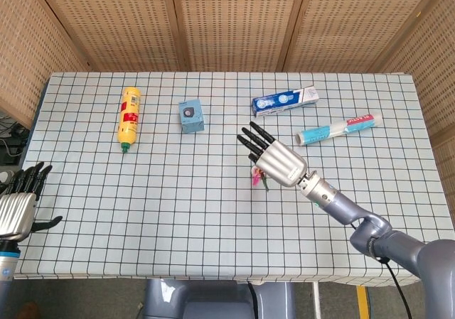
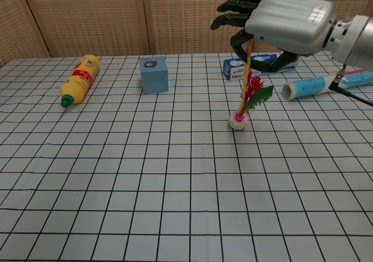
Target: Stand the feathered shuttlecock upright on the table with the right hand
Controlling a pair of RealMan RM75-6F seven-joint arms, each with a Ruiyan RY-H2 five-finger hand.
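The feathered shuttlecock (image 2: 247, 98) stands nearly upright, its white base on the checked table (image 2: 175, 174) and its red, yellow and green feathers rising. My right hand (image 2: 280, 25) hovers above it and pinches the feather tips between thumb and fingers. From the head view the right hand (image 1: 276, 161) covers most of the shuttlecock (image 1: 256, 178), with only pink and green bits showing beneath. My left hand (image 1: 20, 204) hangs off the table's left edge, fingers apart and holding nothing.
A yellow bottle (image 2: 79, 79) lies at the back left. A small blue box (image 2: 154, 74) stands near the back middle. A toothpaste carton (image 2: 256, 65) and a tube (image 2: 317, 84) lie at the back right.
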